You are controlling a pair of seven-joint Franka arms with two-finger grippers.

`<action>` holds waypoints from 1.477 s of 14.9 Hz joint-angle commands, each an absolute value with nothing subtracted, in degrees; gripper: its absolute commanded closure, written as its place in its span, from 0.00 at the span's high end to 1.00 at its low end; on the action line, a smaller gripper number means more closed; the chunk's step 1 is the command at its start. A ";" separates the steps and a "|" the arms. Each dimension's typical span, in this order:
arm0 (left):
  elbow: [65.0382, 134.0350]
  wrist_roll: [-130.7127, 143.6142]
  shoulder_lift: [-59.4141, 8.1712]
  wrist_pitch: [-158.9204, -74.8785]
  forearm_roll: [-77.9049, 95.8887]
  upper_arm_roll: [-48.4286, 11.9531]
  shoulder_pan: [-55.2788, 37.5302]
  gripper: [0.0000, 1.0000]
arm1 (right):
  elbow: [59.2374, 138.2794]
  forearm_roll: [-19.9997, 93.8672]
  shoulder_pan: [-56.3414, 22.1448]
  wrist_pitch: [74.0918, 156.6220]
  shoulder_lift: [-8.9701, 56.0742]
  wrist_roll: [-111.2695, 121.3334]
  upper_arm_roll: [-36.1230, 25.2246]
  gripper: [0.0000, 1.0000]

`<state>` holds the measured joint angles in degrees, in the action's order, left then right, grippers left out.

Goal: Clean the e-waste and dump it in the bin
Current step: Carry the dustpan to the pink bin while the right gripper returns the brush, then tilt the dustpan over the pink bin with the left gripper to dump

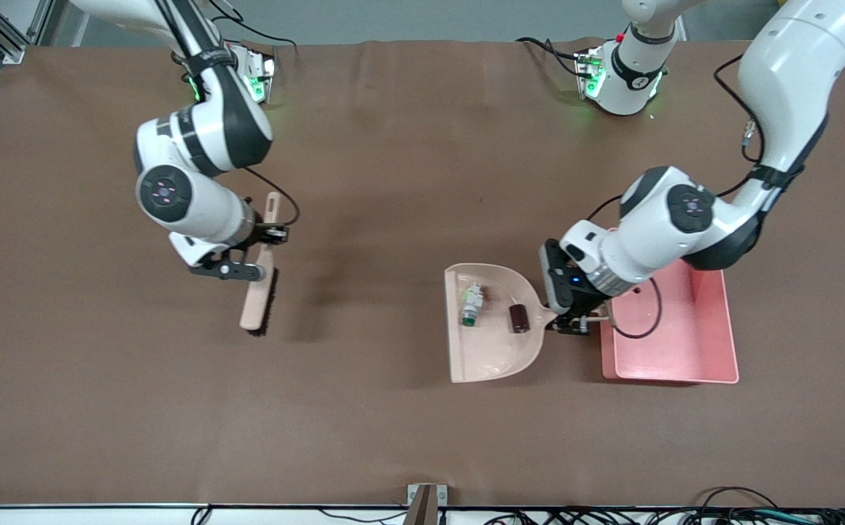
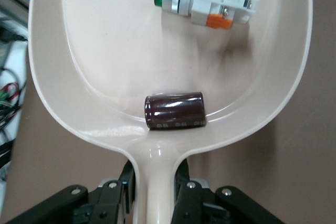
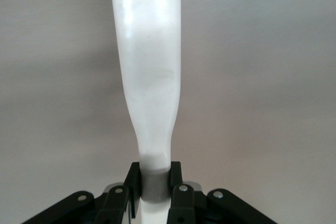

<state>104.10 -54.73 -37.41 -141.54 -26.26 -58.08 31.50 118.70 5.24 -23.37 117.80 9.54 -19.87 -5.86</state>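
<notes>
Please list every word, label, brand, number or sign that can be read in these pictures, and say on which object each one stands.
No text can be read.
dark cylinder: pale printed marks along its lower edge, too small to read.
white component: no legible marking.
dustpan, brush, pink bin: no text visible.

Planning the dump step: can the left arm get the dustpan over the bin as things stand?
Probably yes. The left gripper is shut on the dustpan handle, right beside the bin, with nothing between them. Both parts lie in the pan.

bright even overhead light, soft shadows, glare on brush handle (image 3: pixel 149 72)
</notes>
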 commanded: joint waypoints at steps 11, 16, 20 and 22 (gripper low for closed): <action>100.02 -80.66 -36.12 -122.43 -26.89 -67.76 62.12 0.04 | 138.34 -3.60 -0.97 129.71 3.60 -3.08 -4.66 0.00; 100.37 -85.43 -36.12 -121.73 -29.95 -65.05 67.15 0.03 | 138.34 -3.52 -0.97 136.40 11.33 -3.08 -4.57 0.00; 100.11 -84.99 -36.04 -119.88 -39.45 -64.86 67.06 0.02 | 137.64 -3.52 -0.79 136.14 11.77 -3.08 -4.57 0.06; 100.02 -84.82 -36.04 -119.88 -41.57 -64.95 67.06 0.02 | 137.02 -3.52 -0.79 135.97 12.30 -3.08 -4.57 0.24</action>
